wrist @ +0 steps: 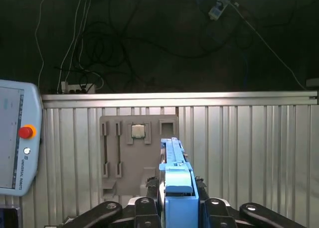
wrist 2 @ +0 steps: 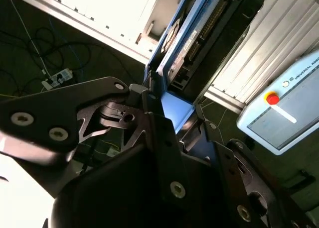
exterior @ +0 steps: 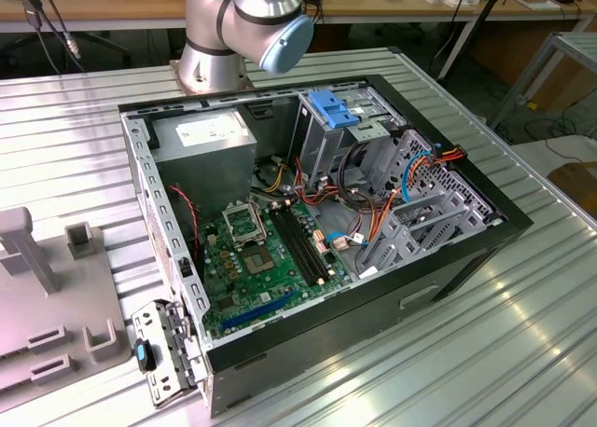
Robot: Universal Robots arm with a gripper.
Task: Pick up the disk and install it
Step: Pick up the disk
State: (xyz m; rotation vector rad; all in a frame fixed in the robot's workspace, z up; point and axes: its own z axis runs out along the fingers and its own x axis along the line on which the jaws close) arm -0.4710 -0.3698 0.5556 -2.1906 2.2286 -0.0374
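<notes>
**Exterior view, nine o'clock to three o'clock.** The grey fixture tray (exterior: 56,324) sits at eight o'clock and the open computer case (exterior: 373,324) at centre. The silver cage (exterior: 322,143) under its pale blue bracket (exterior: 334,108) stands at one o'clock of the motherboard (exterior: 261,250). The arm (exterior: 247,26) is at twelve.

**Wrist views.** You have the disk (wrist: 174,168) in the gripper (wrist: 177,210), whose fingers are clamped on its blue end tab. The disk's long axis runs straight out from between them, twelve o'clock to the gripper's own reach.

- **First wrist view:** shows the disk edge-on, with the tray and the teach pendant (wrist: 12,138) beyond it.
- **Second wrist view:** adds the disk's dark flank between the blue rails.

Judged from these views, the disk is picked up and not yet installed.
</notes>
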